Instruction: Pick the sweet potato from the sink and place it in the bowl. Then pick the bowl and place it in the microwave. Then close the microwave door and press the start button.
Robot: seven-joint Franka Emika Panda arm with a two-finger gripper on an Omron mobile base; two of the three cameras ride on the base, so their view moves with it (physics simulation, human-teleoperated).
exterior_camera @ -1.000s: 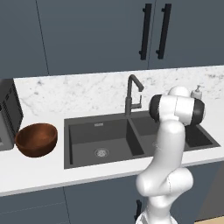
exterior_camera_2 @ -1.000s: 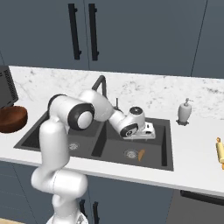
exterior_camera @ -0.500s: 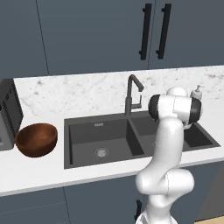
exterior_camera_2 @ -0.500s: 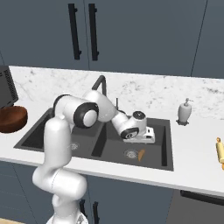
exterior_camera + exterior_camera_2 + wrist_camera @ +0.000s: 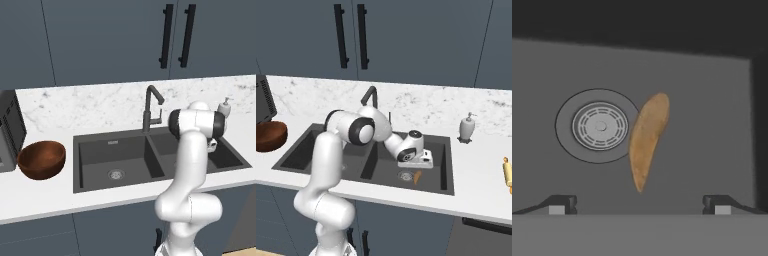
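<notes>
The sweet potato (image 5: 647,140) lies on the floor of the sink's right basin, partly over the round steel drain (image 5: 599,126); it is also seen as a small orange tuber (image 5: 417,177) in the right base view. My gripper (image 5: 639,207) hangs open just above it, one fingertip (image 5: 559,205) to each side, nothing between them. In the right base view the gripper (image 5: 416,167) is down inside the sink (image 5: 448,165). The reddish-brown bowl (image 5: 42,159) stands on the counter left of the sink (image 5: 115,150), beside the microwave (image 5: 10,135) at the frame edge.
A tall dark faucet (image 5: 370,97) rises behind the basin divider, close to my forearm. A white soap dispenser (image 5: 467,127) stands on the counter at the back right. A wooden rolling pin (image 5: 507,172) lies at the far right. Dark cabinets hang above.
My hand has sunk lower into the right basin, closer to the sweet potato. The bowl and the sweet potato have not moved.
</notes>
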